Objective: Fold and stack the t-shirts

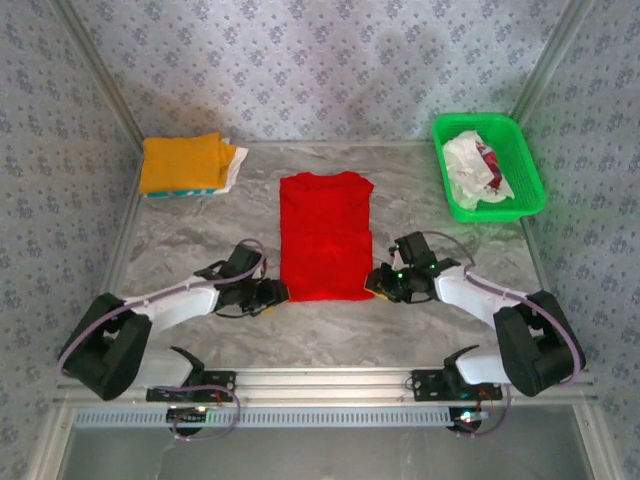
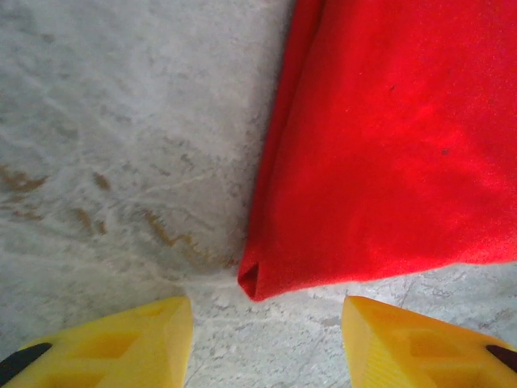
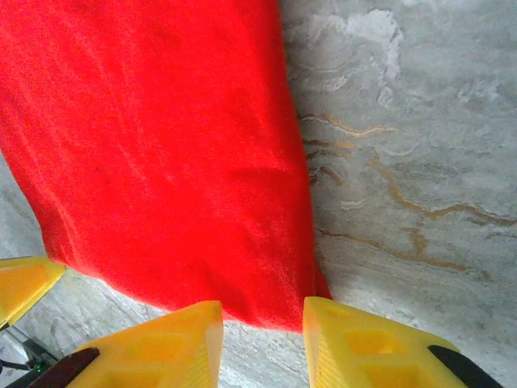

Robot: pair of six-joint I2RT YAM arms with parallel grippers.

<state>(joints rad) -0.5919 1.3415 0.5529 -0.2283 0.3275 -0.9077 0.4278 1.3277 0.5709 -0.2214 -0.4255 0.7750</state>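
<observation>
Plain bright red cloth t-shirt (image 1: 325, 235), folded to a long strip, lies mid grey marbled bench (image 1: 190, 235), long axis running away from the arm bases. Left pincer (image 1: 272, 293) sits at its near-left corner, right pincer (image 1: 388, 282) at near-right. Both open, empty, equally near, hem just ahead.

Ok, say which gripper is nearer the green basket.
Right. The right gripper sits at the red t-shirt's near right corner, short and left of the green basket; the left gripper sits across the shirt at its near left corner.
</observation>
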